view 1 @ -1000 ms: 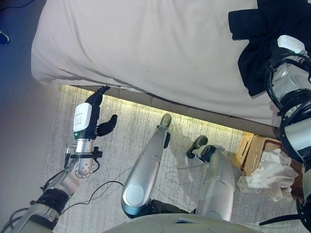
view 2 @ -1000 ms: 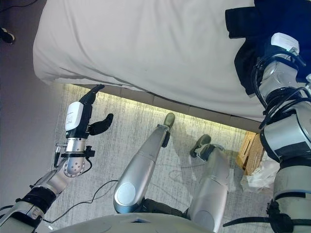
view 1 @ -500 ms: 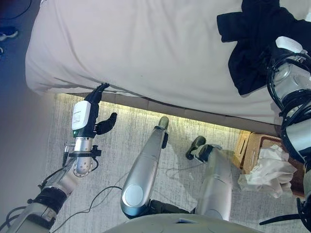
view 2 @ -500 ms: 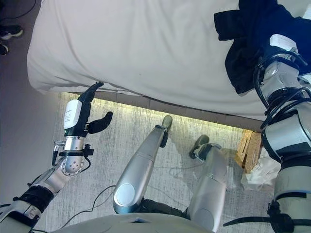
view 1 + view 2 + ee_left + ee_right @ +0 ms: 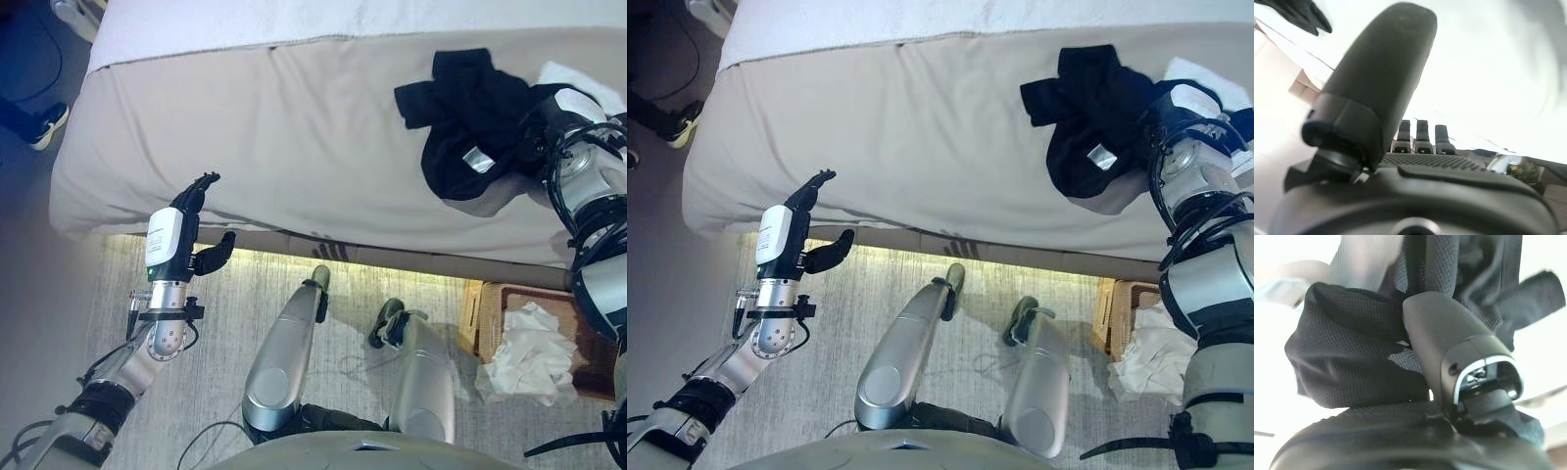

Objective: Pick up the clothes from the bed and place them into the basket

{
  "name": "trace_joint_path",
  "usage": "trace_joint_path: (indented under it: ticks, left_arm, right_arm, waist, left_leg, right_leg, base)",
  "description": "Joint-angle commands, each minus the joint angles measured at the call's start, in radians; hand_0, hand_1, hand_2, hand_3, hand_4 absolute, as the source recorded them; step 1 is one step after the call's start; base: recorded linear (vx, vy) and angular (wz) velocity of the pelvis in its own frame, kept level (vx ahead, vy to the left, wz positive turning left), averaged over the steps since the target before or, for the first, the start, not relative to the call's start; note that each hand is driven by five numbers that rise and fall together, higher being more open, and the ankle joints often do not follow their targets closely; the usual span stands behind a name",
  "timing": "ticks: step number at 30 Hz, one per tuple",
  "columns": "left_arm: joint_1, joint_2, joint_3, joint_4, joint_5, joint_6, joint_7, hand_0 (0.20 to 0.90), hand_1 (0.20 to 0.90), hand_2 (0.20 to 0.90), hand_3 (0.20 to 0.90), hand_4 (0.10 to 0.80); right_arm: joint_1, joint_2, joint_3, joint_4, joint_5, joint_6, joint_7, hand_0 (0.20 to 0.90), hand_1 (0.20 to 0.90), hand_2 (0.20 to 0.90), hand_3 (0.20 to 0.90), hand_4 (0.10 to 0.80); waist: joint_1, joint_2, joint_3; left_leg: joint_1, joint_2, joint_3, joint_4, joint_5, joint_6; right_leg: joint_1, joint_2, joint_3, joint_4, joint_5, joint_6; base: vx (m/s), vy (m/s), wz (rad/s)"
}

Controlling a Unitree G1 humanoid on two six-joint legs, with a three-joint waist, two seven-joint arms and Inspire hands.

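A black garment [image 5: 460, 117] lies crumpled on the beige bed [image 5: 294, 137], near its front right edge. My right hand [image 5: 1444, 342] is buried in the garment's right side. In the right wrist view the thumb presses down on a bunched fold of black cloth [image 5: 1347, 347] held against the palm. My left hand [image 5: 174, 235] hovers open in front of the bed's left front side, fingers straight and holding nothing. The wicker basket [image 5: 482, 311] stands on the floor at the lower right with white cloth [image 5: 529, 352] in it.
A pale cloth [image 5: 573, 76] shows on the bed behind my right wrist. A white cover [image 5: 921, 20] spans the bed's far part. A person's shoe [image 5: 44, 122] is on the floor at the left. A grey rug [image 5: 225, 304] lies below the bed.
The whole picture has shifted, so more of the bed's top shows now. The black garment looks more bunched around my right hand. My left hand keeps the same open pose.
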Motion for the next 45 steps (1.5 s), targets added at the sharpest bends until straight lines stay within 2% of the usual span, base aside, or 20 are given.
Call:
trace_joint_path:
  ticks: [1, 7, 14, 20, 32, 38, 39, 45]
  left_arm:
    - [0.019, 0.01, 0.064, -0.038, -0.014, -0.018, 0.048, 0.9, 0.9, 0.9, 0.9, 0.8]
    - [0.022, 0.01, 0.047, -0.015, 0.021, 0.001, 0.028, 0.9, 0.9, 0.9, 0.9, 0.8]
    - [0.037, -0.001, 0.033, 0.033, 0.055, 0.002, 0.004, 0.9, 0.9, 0.9, 0.9, 0.8]
    - [0.044, -0.006, 0.011, 0.078, 0.071, -0.007, -0.004, 0.9, 0.9, 0.9, 0.9, 0.8]
    - [0.028, -0.033, -0.015, 0.18, 0.122, -0.058, 0.015, 0.9, 0.9, 0.9, 0.9, 0.8]
    - [0.02, -0.049, -0.02, 0.224, 0.141, -0.086, 0.029, 0.9, 0.9, 0.9, 0.9, 0.8]
    - [0.018, -0.056, -0.021, 0.251, 0.158, -0.107, 0.037, 0.9, 0.9, 0.9, 0.9, 0.8]
    - [0.012, -0.061, -0.025, 0.287, 0.183, -0.141, 0.041, 0.9, 0.9, 0.9, 0.9, 0.8]
  right_arm:
    - [-0.045, -0.159, -0.026, -0.09, 0.039, -0.063, -0.112, 0.3, 0.3, 0.3, 0.2, 0.1]
    - [0.013, -0.211, -0.085, -0.174, 0.083, -0.108, -0.116, 0.3, 0.3, 0.3, 0.2, 0.1]
    - [0.046, -0.264, -0.119, -0.211, 0.105, -0.147, -0.089, 0.3, 0.3, 0.3, 0.2, 0.1]
    - [0.017, -0.316, -0.114, -0.243, 0.133, -0.143, -0.097, 0.3, 0.3, 0.3, 0.2, 0.1]
    - [-0.128, -0.456, -0.048, -0.324, 0.209, -0.118, -0.155, 0.3, 0.3, 0.3, 0.2, 0.1]
    - [-0.193, -0.528, -0.017, -0.369, 0.248, -0.087, -0.168, 0.3, 0.3, 0.3, 0.2, 0.1]
    - [-0.214, -0.565, -0.004, -0.387, 0.257, -0.077, -0.175, 0.3, 0.3, 0.3, 0.2, 0.1]
    - [-0.216, -0.613, -0.02, -0.416, 0.257, -0.053, -0.21, 0.3, 0.3, 0.3, 0.2, 0.1]
  waist:
    - [-0.019, -0.068, -0.104]
    - [-0.05, -0.106, -0.196]
    - [-0.08, -0.135, -0.299]
    - [-0.108, -0.15, -0.364]
    - [-0.173, -0.175, -0.444]
    - [-0.215, -0.185, -0.477]
    - [-0.237, -0.188, -0.489]
    - [-0.28, -0.185, -0.5]
  left_leg:
    - [0.078, 0.033, 0.01, 0.005, -0.086, 0.001]
    - [0.2, 0.053, 0.028, -0.15, -0.05, -0.016]
    - [0.318, 0.068, 0.059, -0.312, -0.002, -0.034]
    - [0.371, 0.074, 0.079, -0.389, 0.023, -0.041]
    - [0.433, 0.089, 0.123, -0.464, 0.033, -0.045]
    - [0.456, 0.095, 0.141, -0.506, 0.045, -0.052]
    - [0.467, 0.099, 0.148, -0.529, 0.053, -0.055]
    - [0.483, 0.102, 0.17, -0.552, 0.055, -0.051]
  right_leg:
    - [0.119, 0.042, -0.038, -0.102, 0.077, -0.021]
    - [0.235, 0.074, -0.024, -0.274, 0.118, 0.002]
    - [0.336, 0.105, -0.013, -0.433, 0.156, 0.029]
    - [0.372, 0.124, 0.006, -0.503, 0.18, 0.043]
    - [0.398, 0.149, 0.055, -0.559, 0.203, 0.058]
    - [0.398, 0.161, 0.092, -0.589, 0.226, 0.072]
    - [0.394, 0.166, 0.114, -0.602, 0.239, 0.078]
    - [0.379, 0.175, 0.153, -0.602, 0.25, 0.088]
  base:
    - [0.097, 0.027, -0.16]
    - [0.118, 0.017, -0.19]
    - [0.118, -0.007, -0.15]
    - [0.07, -0.002, -0.09]
    - [0.015, 0.006, -0.16]
    - [0.001, -0.002, -0.21]
    - [-0.015, 0.0, -0.29]
    - [-0.005, 0.009, -0.2]
